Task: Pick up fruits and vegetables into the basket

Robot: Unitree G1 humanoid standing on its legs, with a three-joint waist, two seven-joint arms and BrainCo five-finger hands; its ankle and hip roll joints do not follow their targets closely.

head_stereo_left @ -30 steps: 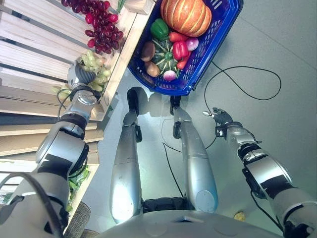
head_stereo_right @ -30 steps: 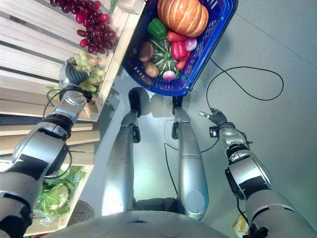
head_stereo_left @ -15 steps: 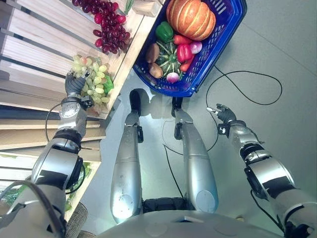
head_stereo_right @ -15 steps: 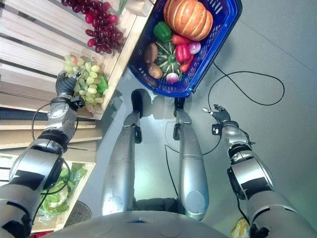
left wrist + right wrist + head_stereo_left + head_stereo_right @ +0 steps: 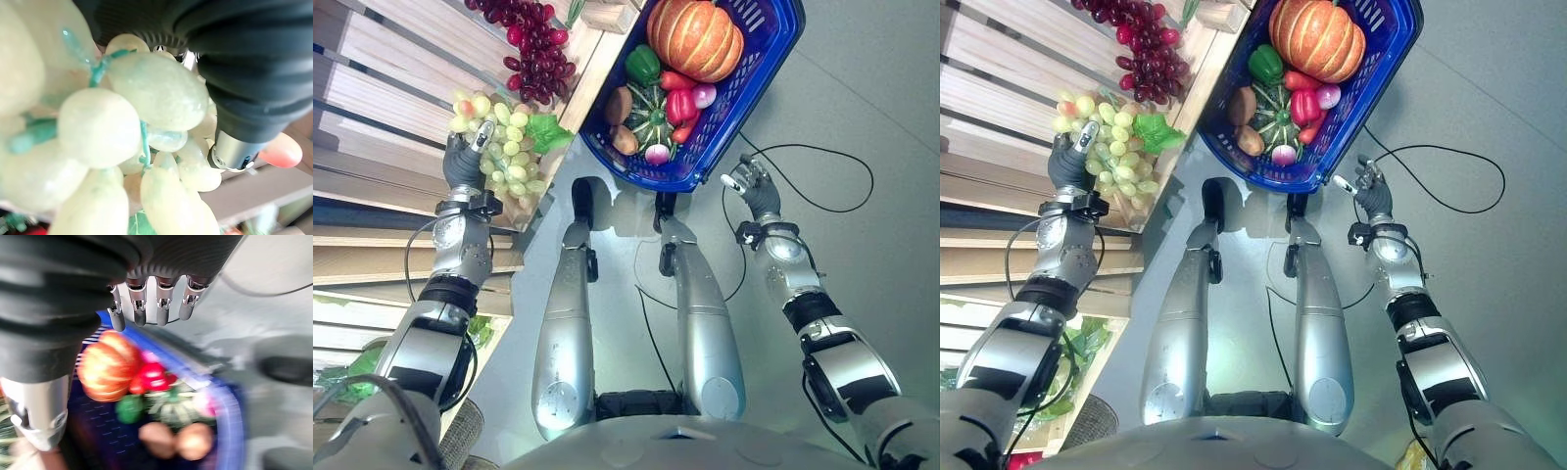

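My left hand (image 5: 463, 162) is curled round the green grape bunch (image 5: 505, 152), held above the wooden shelf (image 5: 386, 93). My right hand (image 5: 756, 188), fingers straight and relaxed, hovers just beside the blue basket (image 5: 759, 59).

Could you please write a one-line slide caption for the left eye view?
Left robot hand grips green grapes at the wooden shelf; the blue basket already holds produce.
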